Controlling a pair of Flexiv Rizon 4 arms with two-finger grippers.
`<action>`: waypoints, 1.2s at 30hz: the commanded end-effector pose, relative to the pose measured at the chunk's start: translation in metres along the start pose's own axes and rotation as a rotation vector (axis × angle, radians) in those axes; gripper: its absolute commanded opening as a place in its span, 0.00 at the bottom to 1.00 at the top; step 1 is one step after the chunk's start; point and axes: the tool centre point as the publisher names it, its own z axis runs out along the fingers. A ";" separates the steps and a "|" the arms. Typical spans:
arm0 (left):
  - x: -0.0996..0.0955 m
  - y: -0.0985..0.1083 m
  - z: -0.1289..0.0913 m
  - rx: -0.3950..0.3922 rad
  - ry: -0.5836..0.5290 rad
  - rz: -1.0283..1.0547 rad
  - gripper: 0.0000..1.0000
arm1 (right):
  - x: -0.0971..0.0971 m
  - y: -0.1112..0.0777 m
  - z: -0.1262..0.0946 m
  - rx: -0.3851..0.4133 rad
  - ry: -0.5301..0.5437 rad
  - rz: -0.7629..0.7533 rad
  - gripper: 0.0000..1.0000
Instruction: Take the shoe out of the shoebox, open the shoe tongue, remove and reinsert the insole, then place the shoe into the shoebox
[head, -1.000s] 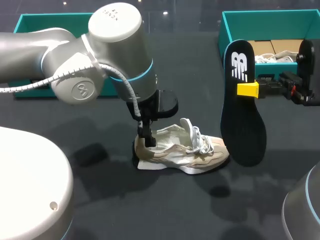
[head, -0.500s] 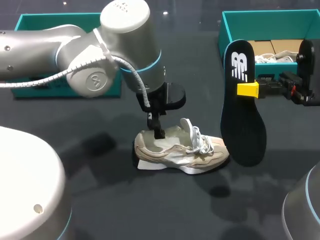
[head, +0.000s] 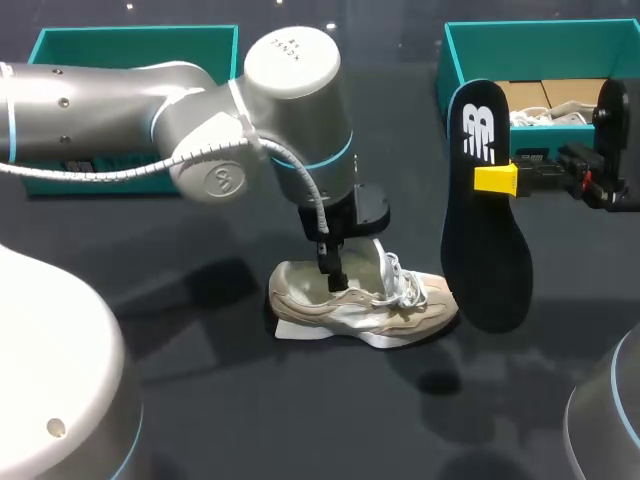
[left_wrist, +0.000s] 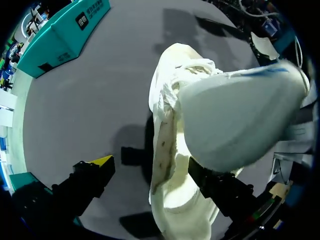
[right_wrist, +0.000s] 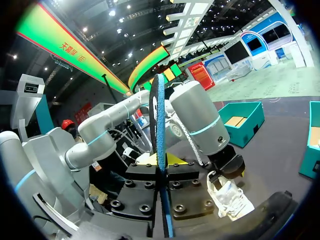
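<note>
Shoe (head: 360, 300) out of shoebox (head: 540, 45), under spread-loose L claw (left_wrist: 150, 167) on surface (head: 220, 420); insole (head: 485, 250) pulled, pinched upright in R claw (head: 497, 180); reinsert + reboxing not yet done.

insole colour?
Insole is black with a white logo near the top; clearest in the head view.

I can read no word or number for certain. The long black insole (head: 485, 210) bears a white logo mark near its upper end. On my left arm (head: 120, 110), the round grey cap (head: 292, 50) carries a few small dark characters, too small to make out. The teal cardboard box (left_wrist: 60, 37) has a dark label with white print on its side wall, illegible to me.
</note>
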 end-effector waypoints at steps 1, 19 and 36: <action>-0.004 -0.002 0.012 -0.003 0.010 -0.007 0.90 | 0.002 -0.001 0.000 0.000 -0.003 0.001 0.00; 0.004 -0.006 0.022 -0.029 0.059 -0.004 0.00 | 0.002 -0.001 0.000 0.000 -0.003 0.001 0.00; 0.011 -0.006 -0.011 -0.022 0.119 0.125 0.00 | 0.002 -0.001 0.000 0.000 -0.003 0.001 0.00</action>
